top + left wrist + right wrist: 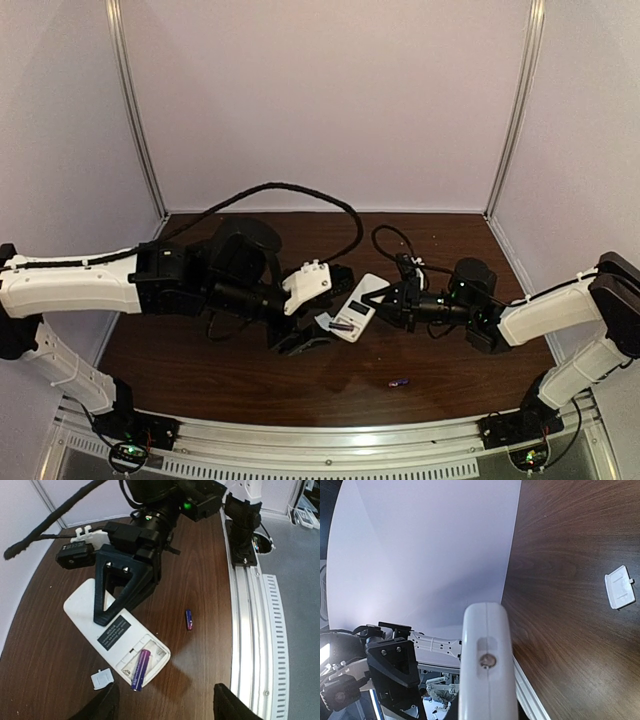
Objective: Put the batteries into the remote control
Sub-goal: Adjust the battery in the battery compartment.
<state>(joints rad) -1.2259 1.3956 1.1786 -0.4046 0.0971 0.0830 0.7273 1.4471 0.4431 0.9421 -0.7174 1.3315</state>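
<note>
The remote control [107, 625] is held back up above the dark table, its battery recess open at the near end. One purple-blue battery [140, 669] lies slanted in the recess, one end sticking out over the edge. The other battery [189, 619] lies loose on the table to the right; it also shows in the top view [398, 382]. My right gripper [117, 600] is shut on the remote's far end [355, 308]. My left gripper [165, 711] is open and empty, hovering just above the recess end. The right wrist view shows the remote's end face [485, 655].
The thin white cover piece [102, 678] lies on the table beside the remote's recess end, also seen in the right wrist view [620, 586]. A metal rail [250, 610] runs along the table's near edge. A black cable [290, 192] loops at the back.
</note>
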